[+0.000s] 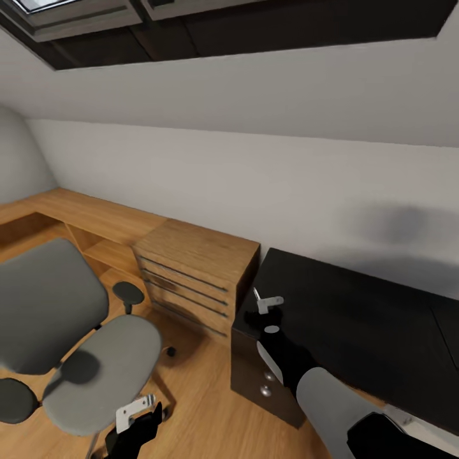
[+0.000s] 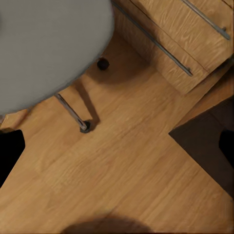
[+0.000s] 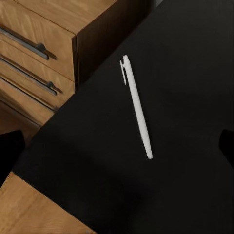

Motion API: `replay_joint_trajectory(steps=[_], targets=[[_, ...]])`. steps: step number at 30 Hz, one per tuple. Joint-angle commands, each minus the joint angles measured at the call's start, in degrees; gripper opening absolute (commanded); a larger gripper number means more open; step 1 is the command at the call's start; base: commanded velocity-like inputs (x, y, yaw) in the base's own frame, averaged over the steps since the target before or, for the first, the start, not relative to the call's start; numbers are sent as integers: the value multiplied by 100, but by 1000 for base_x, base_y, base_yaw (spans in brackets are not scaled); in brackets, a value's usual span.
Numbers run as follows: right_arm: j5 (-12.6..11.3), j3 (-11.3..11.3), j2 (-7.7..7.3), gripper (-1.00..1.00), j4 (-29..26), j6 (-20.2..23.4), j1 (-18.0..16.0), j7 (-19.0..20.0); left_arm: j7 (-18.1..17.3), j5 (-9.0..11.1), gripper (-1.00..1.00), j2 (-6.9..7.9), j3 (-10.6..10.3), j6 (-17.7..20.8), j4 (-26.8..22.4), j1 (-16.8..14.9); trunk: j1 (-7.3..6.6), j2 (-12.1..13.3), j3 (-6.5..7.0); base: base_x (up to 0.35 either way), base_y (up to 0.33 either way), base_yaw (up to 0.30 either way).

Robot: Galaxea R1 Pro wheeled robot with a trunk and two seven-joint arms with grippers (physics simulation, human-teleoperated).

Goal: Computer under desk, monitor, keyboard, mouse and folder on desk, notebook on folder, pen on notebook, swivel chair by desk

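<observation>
My right gripper (image 1: 268, 306) hovers over the desk's (image 1: 357, 319) near-left corner; its wrist camera looks down on the pen (image 3: 136, 105) lying flat on the black top, untouched, and the finger tips at the frame edges look spread wide. My left gripper (image 1: 137, 414) hangs low beside the chair (image 1: 70, 338), over wood floor (image 2: 126, 165); I cannot tell its jaw state. A wooden cabinet (image 1: 197, 274) stands between chair and desk.

— Any writing, labels or numbers to read anywhere?
— None. The pen (image 3: 136, 107) is plain white with no brand, the black desk (image 3: 185, 58) is bare of marks, and the wooden drawer cabinet (image 1: 194, 274) carries no label.
</observation>
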Motion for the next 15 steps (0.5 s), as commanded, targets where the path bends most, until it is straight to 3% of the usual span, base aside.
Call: replay_joint_trajectory(steps=[1,6,11,15], targets=[[-59,40,0,100,-2,21,-7,-42,36,14,100,8,-40,22,-16,0,5,-8,-10,266,0,52],[-58,52,0,100,0,32,-7,-21,32,35,100,32,-108,17,-15,0,5,-8,-13,299,0,21],[-68,-113,-109,100,-161,194,156,141,194,195,100,195,-11,15,-178,80,5,-8,-13,0,0,0],[-71,-48,-14,100,-159,164,28,74,139,85,100,64,75,3,-215,79,5,-8,-13,0,0,0]])
